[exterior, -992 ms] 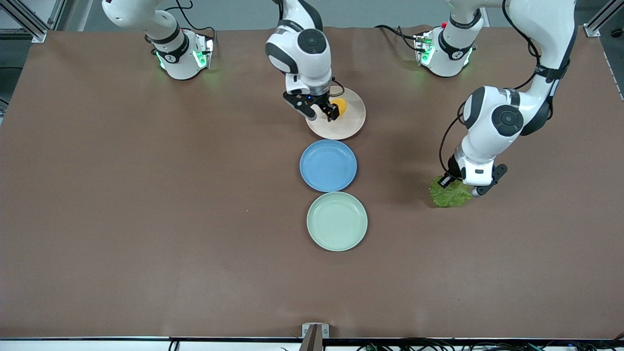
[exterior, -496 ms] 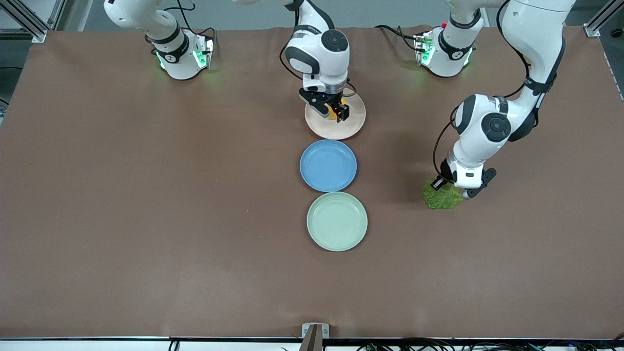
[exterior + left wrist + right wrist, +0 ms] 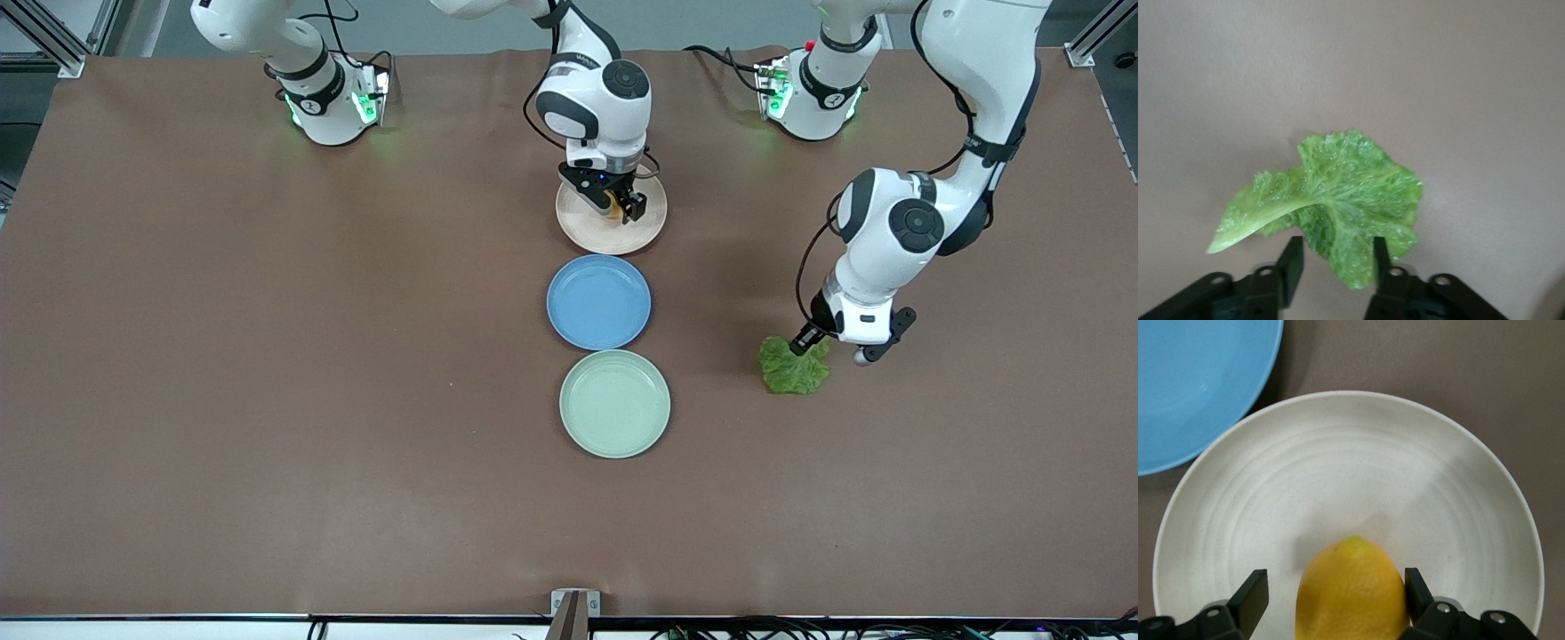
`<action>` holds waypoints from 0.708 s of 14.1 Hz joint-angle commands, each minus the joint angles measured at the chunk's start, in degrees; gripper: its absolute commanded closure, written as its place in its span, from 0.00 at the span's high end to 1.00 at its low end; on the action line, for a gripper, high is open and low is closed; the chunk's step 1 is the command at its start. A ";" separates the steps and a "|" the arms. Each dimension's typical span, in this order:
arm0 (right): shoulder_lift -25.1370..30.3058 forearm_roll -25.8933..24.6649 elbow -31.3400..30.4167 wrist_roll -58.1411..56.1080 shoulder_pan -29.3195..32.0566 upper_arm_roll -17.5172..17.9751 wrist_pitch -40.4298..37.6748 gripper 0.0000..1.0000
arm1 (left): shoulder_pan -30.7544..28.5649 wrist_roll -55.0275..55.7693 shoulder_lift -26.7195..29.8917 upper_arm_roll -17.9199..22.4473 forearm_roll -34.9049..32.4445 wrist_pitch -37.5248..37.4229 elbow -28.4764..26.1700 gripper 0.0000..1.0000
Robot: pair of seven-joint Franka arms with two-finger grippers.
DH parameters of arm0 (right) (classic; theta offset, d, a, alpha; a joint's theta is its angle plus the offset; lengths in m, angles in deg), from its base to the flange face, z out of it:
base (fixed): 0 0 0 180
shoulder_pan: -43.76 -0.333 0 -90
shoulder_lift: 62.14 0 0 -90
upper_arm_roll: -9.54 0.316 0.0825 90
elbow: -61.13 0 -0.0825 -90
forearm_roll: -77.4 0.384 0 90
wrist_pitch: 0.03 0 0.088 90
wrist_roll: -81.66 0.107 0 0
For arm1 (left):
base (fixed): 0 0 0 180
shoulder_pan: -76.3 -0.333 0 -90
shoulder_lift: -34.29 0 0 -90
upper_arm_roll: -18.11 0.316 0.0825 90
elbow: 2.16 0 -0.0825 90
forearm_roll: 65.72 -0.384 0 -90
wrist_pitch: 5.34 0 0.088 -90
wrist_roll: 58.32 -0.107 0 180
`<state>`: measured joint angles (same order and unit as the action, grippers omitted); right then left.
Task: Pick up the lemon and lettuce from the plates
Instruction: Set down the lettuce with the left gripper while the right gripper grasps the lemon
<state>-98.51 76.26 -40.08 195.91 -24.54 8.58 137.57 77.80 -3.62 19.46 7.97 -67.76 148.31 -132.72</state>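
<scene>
The lemon lies on the beige-pink plate, between the open fingers of my right gripper. One finger is at its skin and the other stands a little off. In the front view my right gripper hides most of the lemon on that plate. The lettuce lies flat on the brown table toward the left arm's end. My left gripper is open just over its edge. In the left wrist view the lettuce has its edge between my left gripper's open fingers. The mint green plate holds nothing.
A blue plate sits between the beige-pink plate and the mint green plate, in one row down the table's middle. It also shows in the right wrist view. The arm bases stand along the table's edge farthest from the front camera.
My right gripper has moved over the lemon and now straddles it. The lettuce has shifted toward the plates and shows more from under my left gripper.
</scene>
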 commanded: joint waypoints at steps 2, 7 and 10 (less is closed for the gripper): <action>-0.10 -1.31 0.58 2.20 -1.23 -0.70 -0.49 0.69 | -0.96 -0.47 3.41 -0.41 0.81 -8.17 3.63 1.00; 1.12 -1.14 0.58 1.59 -0.44 -0.79 -1.63 0.05 | -1.58 -20.89 6.83 -0.32 0.81 -20.55 7.41 1.00; 7.52 -0.96 0.05 -4.18 3.33 -0.79 -10.84 0.00 | -2.64 -32.70 8.85 -0.32 0.89 -32.14 11.89 1.00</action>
<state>-97.07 76.17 -38.44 195.41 -24.24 7.37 132.05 76.08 -29.04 26.30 7.98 -67.73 122.95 -123.53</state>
